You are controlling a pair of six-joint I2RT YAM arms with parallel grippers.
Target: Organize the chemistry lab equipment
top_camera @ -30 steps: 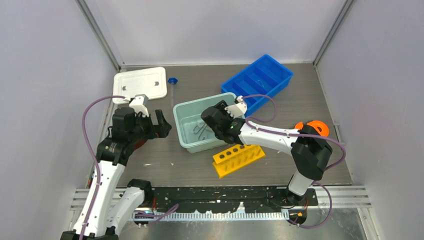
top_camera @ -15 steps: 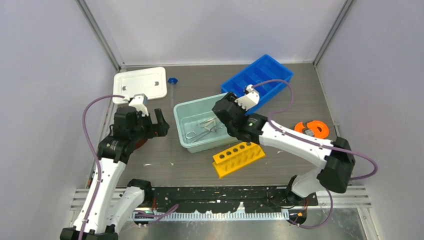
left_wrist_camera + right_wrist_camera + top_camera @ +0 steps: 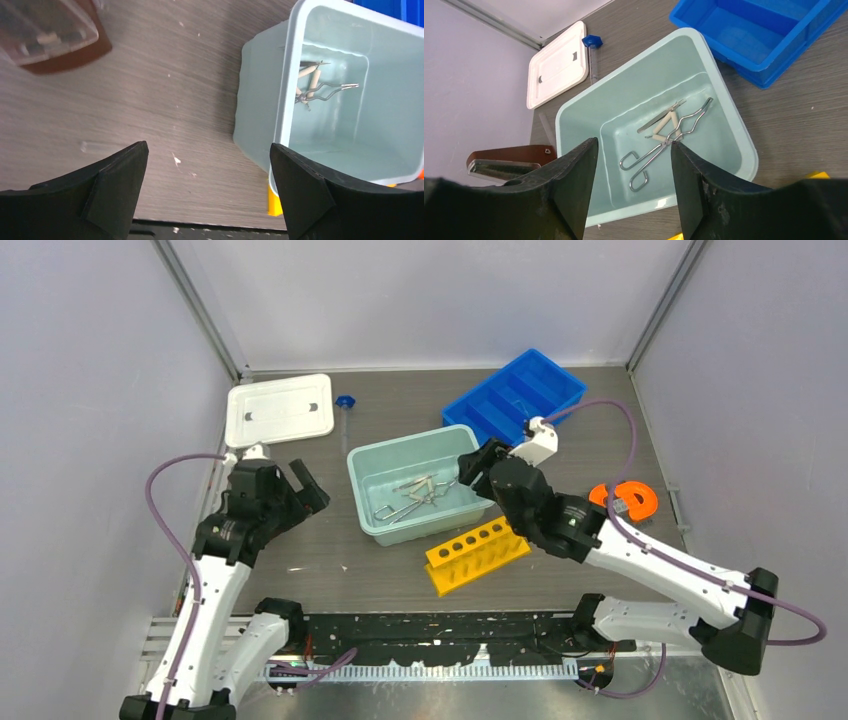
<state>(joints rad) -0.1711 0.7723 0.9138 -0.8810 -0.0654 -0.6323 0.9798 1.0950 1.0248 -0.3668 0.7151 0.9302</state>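
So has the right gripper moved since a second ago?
Yes. The right gripper has pulled out of the teal tub and now sits over its right rim, toward the blue tray.

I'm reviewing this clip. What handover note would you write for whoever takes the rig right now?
Left gripper: open, empty, above bare table left of the teal tub.
Right gripper: open, empty, above the tub.
Metal tools: piled together in the tub.
Blue-capped tube: on the table beside the white lid.
Done: metal tools put in the tub.
Left: tube needs placing.
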